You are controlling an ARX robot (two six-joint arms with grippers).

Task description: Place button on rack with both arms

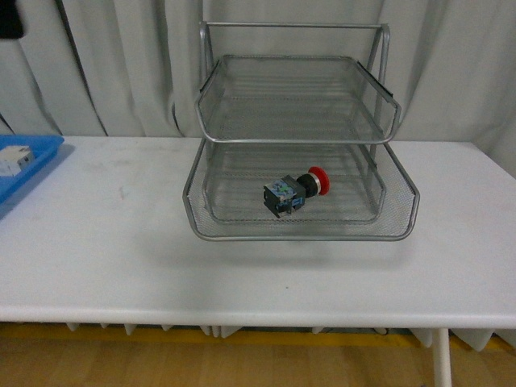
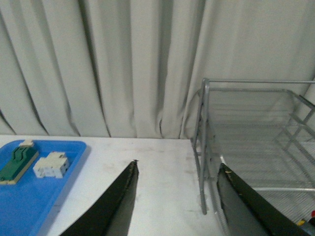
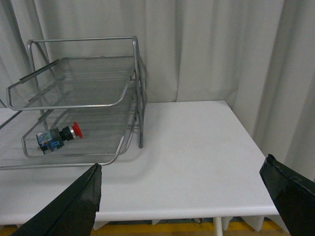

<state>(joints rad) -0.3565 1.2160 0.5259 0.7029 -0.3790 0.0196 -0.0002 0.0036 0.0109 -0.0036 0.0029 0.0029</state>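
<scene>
A: Where's the button?
B: On its side in a lower tray of the rack, its long axis running left-right. The red cap is to the right, the dark body with blue bits to the left.
A: Jaws?
B: The left gripper is half open and closing, the right gripper gapes wide, and both hold nothing. The button lies between them, and I judge the right arm slightly nearer.

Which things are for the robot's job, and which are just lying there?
For the job: button, rack holding it.
Just lying about: blue tray, white block, green-and-cream switch.
</scene>
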